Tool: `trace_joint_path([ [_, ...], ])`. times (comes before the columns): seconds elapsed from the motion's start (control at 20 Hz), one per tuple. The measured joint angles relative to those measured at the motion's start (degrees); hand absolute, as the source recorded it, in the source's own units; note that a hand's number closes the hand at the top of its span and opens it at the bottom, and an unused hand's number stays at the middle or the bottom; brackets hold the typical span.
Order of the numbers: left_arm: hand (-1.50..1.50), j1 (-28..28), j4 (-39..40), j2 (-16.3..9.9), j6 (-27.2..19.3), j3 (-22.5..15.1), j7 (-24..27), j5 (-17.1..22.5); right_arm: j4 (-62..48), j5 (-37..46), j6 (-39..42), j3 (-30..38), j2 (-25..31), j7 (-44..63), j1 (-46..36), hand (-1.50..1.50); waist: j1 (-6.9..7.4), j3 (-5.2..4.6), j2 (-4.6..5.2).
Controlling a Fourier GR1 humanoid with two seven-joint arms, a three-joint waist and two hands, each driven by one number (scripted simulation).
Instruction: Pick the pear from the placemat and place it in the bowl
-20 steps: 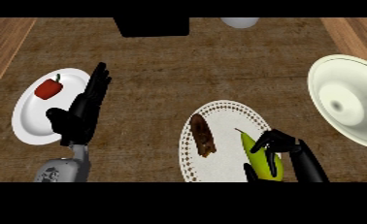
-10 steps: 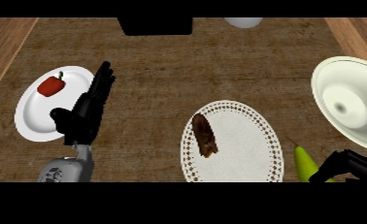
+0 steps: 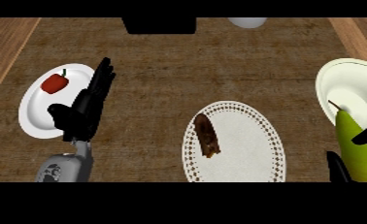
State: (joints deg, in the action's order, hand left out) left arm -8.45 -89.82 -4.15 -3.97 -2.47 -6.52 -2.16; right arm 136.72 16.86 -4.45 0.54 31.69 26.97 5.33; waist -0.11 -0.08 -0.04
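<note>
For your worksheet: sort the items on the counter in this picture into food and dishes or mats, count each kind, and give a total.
Food: 3, the pear, the red pepper and a brown item.
Dishes and mats: 3, the bowl, a white plate and the placemat.
Total: 6

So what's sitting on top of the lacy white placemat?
Only a brown food item lies on the placemat, near its left side. The pear is off it, beside the bowl.

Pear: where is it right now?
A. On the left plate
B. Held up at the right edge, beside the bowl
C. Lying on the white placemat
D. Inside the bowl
B: the pear is upright in the right hand, overlapping the bowl rim, off the placemat.
</note>
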Motion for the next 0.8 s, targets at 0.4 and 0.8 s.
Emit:
trace_joint_path([
  [0.4,0.00,1.3,1.1,0.9,0.3,-0.6,2.3,-0.8,-7.1,-4.6,6.4,9.7,4.0,7.2,-12.1,1.50,0.31,0.03,0.04],
  [0.8,0.00,-0.1,1.8,1.5,-0.3,-0.7,2.0,-1.5,-23.0,5.3,7.8,11.0,8.0,-3.1,-13.2,1.50,0.47,0.08,0.19],
])
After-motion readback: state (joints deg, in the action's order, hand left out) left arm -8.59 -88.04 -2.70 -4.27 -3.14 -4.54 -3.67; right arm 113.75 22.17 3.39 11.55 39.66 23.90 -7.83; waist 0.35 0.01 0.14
